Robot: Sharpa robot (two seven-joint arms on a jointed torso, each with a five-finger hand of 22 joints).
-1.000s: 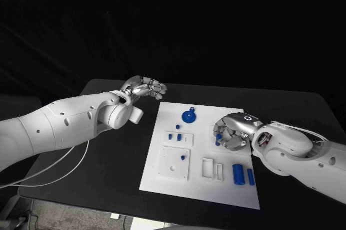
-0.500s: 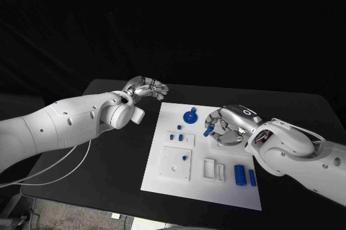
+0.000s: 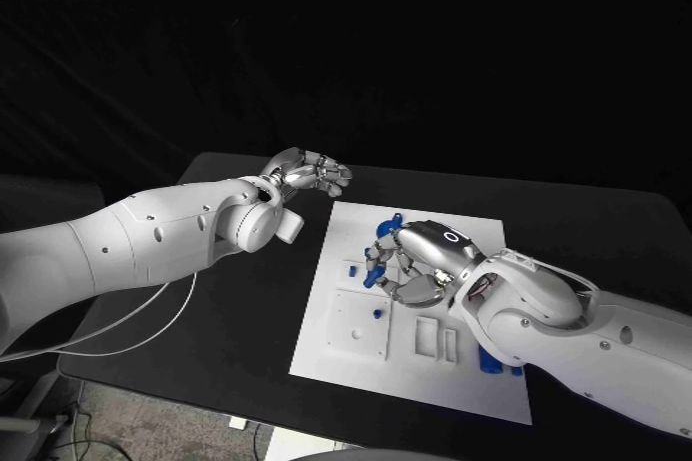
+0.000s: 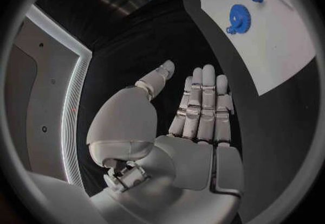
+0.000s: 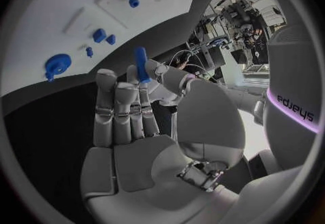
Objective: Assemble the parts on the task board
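Black table (image 3: 216,311) carried the white task board (image 3: 361,366), my reference for every position below. My right hand (image 3: 411,266) hovered over the board's middle, pinching a slim blue peg (image 5: 141,65) between thumb and fingers while the remaining fingers stayed extended; I judged the peg was held tilted, not yet upright to drop into a socket. Beyond that hand, toward the board's far edge, lay the blue gear (image 5: 57,65). Two small blue pegs (image 5: 103,36) stood in a raised plate beside it, and another short blue peg (image 5: 132,0) stood in the square plate nearer me. My left hand (image 4: 193,121) waited off the board's far left corner, fingers straight, together and empty, presumably clear of the work.
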